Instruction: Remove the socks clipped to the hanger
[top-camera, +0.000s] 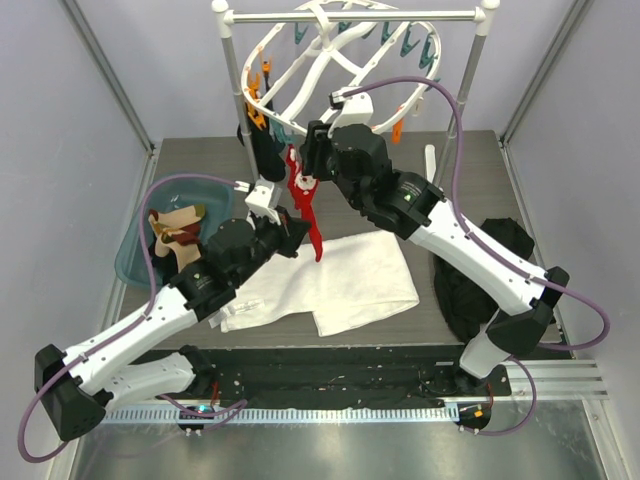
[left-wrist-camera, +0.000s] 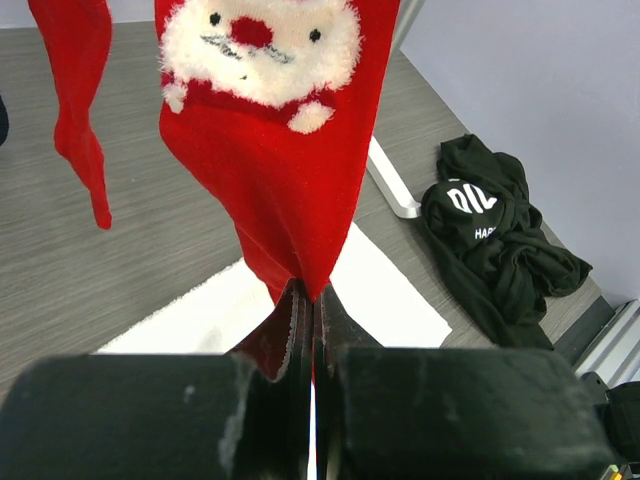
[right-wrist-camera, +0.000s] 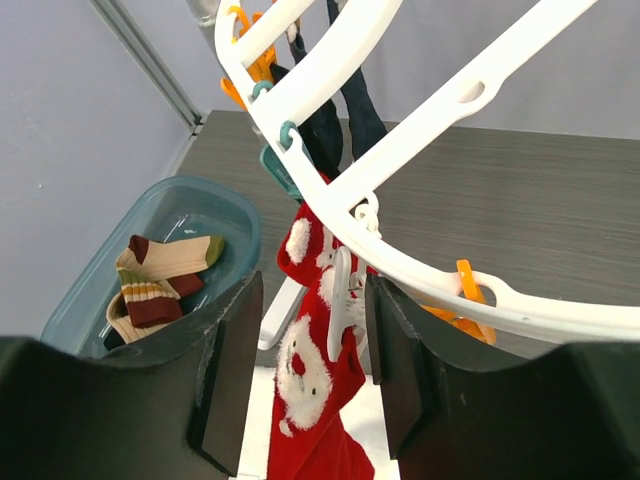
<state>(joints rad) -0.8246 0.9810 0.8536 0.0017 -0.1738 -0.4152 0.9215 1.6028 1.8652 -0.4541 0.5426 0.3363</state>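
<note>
The white oval hanger hangs from the rail, and its rim also shows in the right wrist view. Two red Santa socks hang from its near rim. My left gripper is shut on one red Santa sock below its face; the other red sock hangs free to its left. My right gripper is open, its jaws either side of the white clip that holds a red sock. Dark socks hang further along the rim.
A teal tub at the left holds tan and brown striped socks. A white cloth lies under the hanger. A black garment with white lettering lies at the right. The grey rail with upright poles stands at the back.
</note>
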